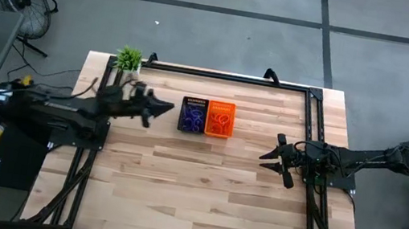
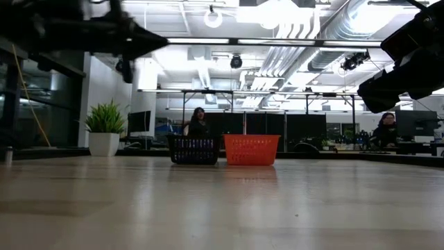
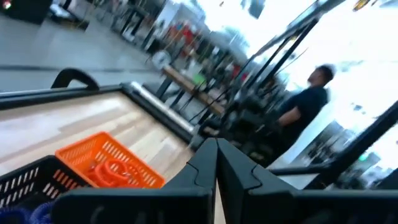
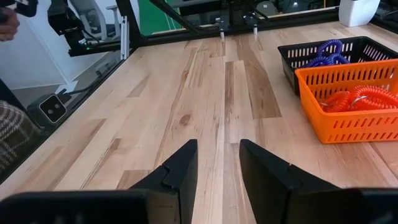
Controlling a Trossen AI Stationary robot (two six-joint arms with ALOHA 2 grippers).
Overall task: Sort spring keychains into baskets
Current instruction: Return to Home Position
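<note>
**Both grippers empty; coils lie in 2 baskets**

The left gripper [image 1: 163,108] hangs well above the table [image 1: 199,203]. Its jaws are clenched tip to tip, with nothing between them. Just ahead of those tips stands the black basket [image 1: 192,115]. The orange basket [image 1: 220,118] stands close beside it, on the side farther from these jaws.

The right gripper [image 4: 217,148] is held over the right part of the table. Its jaws are released, with a clear gap between the 2 fingers, and they grasp nothing. Bare wood shows through that gap. From these jaws the 2 baskets lie ahead and off to one side, well apart from the fingertips. The orange basket is the nearer and the black basket sits behind it.

The purple spring keychains [image 4: 326,53] lie heaped in the black basket. The orange-red spring keychains [image 4: 364,98] lie heaped in the orange basket. The count in each basket cannot be told.

A potted plant [image 1: 128,58] stands at the table's far edge, behind the left jaws and to their side. In the low view both arms are raised clear of the tabletop. A person [image 2: 198,123] sits in the room beyond the black basket.
</note>
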